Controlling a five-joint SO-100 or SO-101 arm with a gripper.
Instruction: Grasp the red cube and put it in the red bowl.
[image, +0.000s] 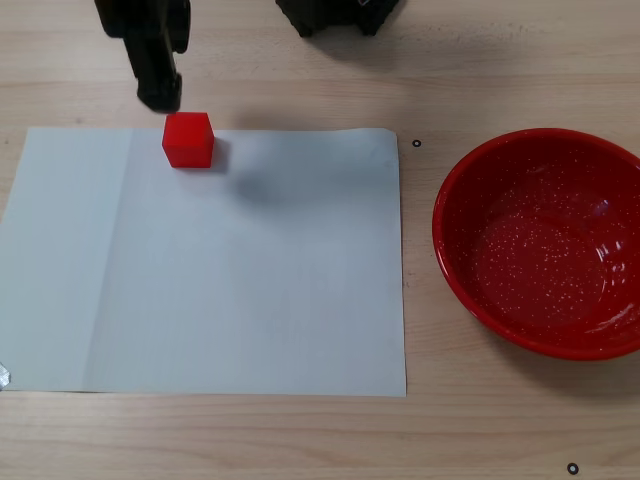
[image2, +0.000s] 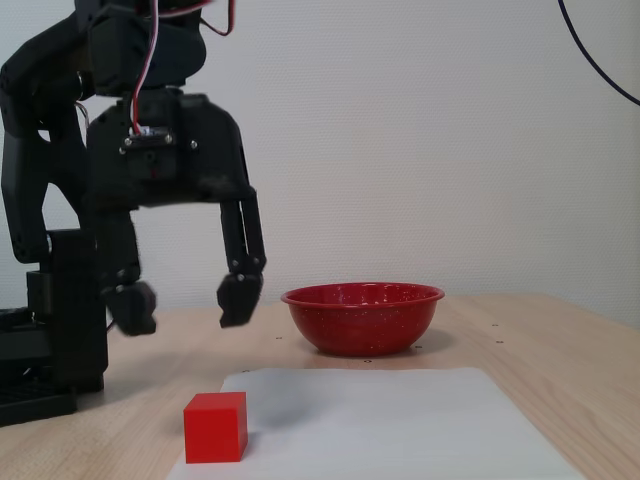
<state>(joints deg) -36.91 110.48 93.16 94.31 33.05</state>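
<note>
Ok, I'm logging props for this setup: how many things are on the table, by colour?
Red: 2, the red cube and the red bowl
White: 1, the paper sheet
Total: 3

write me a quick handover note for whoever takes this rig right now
Gripper: open, jaws spread wide, empty, hanging in the air above the table.
Red cube: untouched, on the top edge of the white paper sheet in the top-down fixed view.
Red bowl: empty, on the bare table to the right of the sheet in that view.
Done: nothing grasped yet.
Left: lower over the cube, close, lift, carry to the bowl, release.
</note>
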